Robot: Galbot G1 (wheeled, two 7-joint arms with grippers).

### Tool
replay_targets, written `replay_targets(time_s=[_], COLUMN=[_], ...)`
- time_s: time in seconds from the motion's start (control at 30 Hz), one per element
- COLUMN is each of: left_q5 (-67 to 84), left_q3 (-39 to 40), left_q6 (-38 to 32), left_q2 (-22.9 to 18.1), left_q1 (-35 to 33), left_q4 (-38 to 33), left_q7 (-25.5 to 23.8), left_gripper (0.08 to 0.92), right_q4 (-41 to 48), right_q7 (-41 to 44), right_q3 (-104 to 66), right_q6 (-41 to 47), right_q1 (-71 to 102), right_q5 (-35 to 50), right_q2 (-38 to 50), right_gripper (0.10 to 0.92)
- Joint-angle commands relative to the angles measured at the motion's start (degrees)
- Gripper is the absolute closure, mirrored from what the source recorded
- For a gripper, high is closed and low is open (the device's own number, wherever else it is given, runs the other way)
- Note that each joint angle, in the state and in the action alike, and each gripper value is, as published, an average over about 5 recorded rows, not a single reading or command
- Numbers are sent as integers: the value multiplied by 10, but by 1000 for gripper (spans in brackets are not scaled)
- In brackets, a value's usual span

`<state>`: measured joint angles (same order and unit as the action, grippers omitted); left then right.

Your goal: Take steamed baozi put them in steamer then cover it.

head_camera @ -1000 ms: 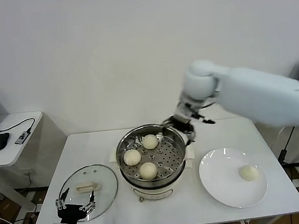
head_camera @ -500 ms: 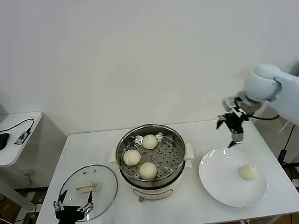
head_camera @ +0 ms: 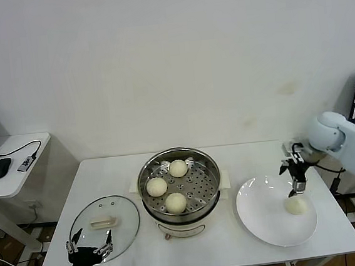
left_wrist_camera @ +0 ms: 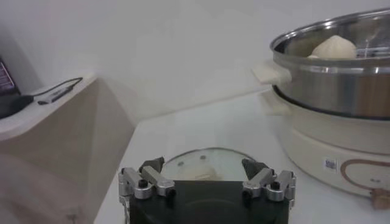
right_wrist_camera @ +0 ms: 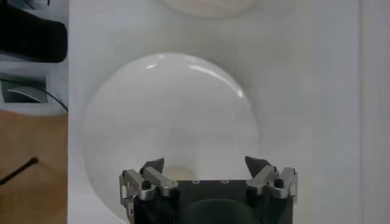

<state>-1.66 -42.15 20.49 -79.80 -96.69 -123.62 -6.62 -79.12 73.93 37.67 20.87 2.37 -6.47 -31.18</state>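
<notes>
— Stainless steamer point(head_camera: 180, 186), mid-table: contents?

— Three baozi on its tray. The last steamed baozi point(head_camera: 296, 205) sits on the white plate point(head_camera: 261, 216), directly beneath the right gripper point(head_camera: 296, 184).

— Jaws?

— Spread, empty, pointing down. Bun is round — no long axis.

— Left gripper point(head_camera: 88, 250)?

— Spread too, parked by the glass lid point(head_camera: 105, 228), farther off.

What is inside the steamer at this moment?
Three steamed baozi sit on the perforated tray inside the open steamer. Whatever lies under the tray is hidden. The fourth bun is on the plate.
</notes>
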Motion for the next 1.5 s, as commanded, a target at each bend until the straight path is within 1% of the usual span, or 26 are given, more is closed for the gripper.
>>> replay_targets(time_s=[0.03,0.3,0.57,1.5], left_q5=[1,-6,-14,-21], left_q3=[1,2,7,15], left_q6=[0,0,0,-1], left_q2=[-1,-5,-9,-11], left_q1=[0,-5,-7,-1], left_q4=[1,0,-1,16], left_q7=[-1,-1,-2,-4], left_gripper=[177,177,177,177], right_q4=[31,49,62,83], right_q7=[-13,-9,-34,-41], right_q3=[-50,-57,-61,-69], right_q6=[-8,-59,-65,-82], right_q1=[78,92,102,120], right_q5=[-27,-62,-58,-102], right_q2=[-2,-8,-21,-39], right_gripper=[203,203,203,203])
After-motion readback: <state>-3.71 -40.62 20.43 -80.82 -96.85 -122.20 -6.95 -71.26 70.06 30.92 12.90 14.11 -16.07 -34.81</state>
